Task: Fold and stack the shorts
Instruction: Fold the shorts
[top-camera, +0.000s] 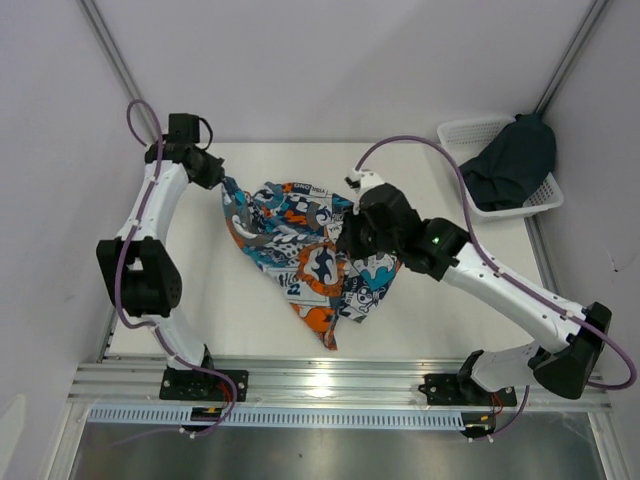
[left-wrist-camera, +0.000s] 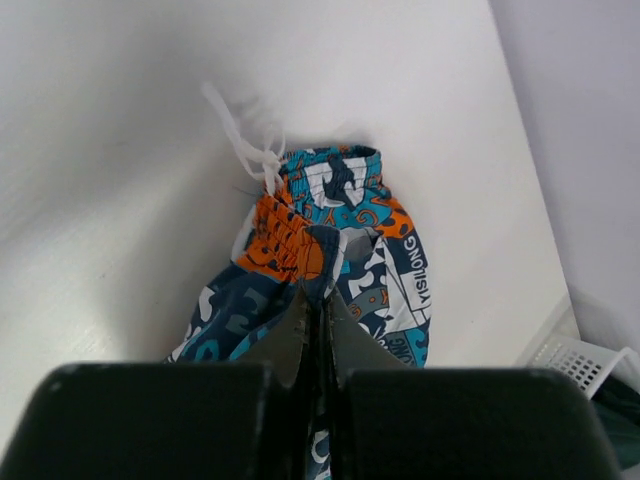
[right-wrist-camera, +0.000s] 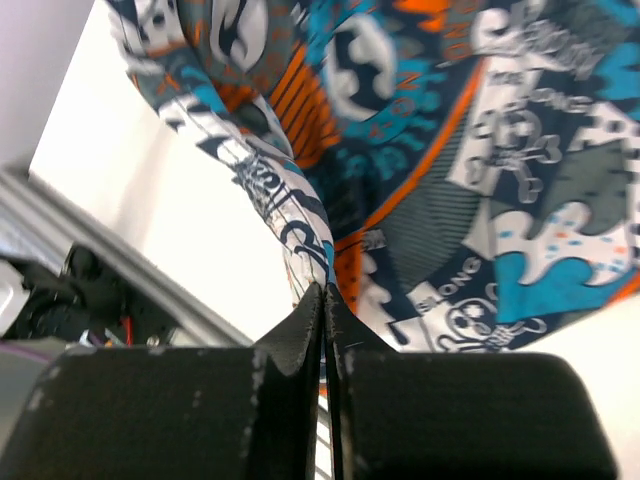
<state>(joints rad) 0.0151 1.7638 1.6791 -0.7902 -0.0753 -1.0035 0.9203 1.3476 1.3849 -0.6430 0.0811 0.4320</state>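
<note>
While I hold printed shorts (top-camera: 300, 255) bunched mid-table, left gripper (left-wrist-camera: 318, 295) pinches one edge and right gripper (right-wrist-camera: 323, 295) is clamped on the other. No fold yet. Dark shorts (top-camera: 515, 165) in basket (top-camera: 455, 130), far right corner. Stack not begun.

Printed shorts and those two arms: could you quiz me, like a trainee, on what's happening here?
1. True or false: the left pincer and the right pincer are both shut on the printed shorts.
2. Where are the dark shorts? A) in the white basket; B) folded under the printed shorts; C) hanging from the left pincer.
3. Fill in: the white drawstring shows in the ___ wrist view.
Key: 1 true; 2 A; 3 left.
</note>
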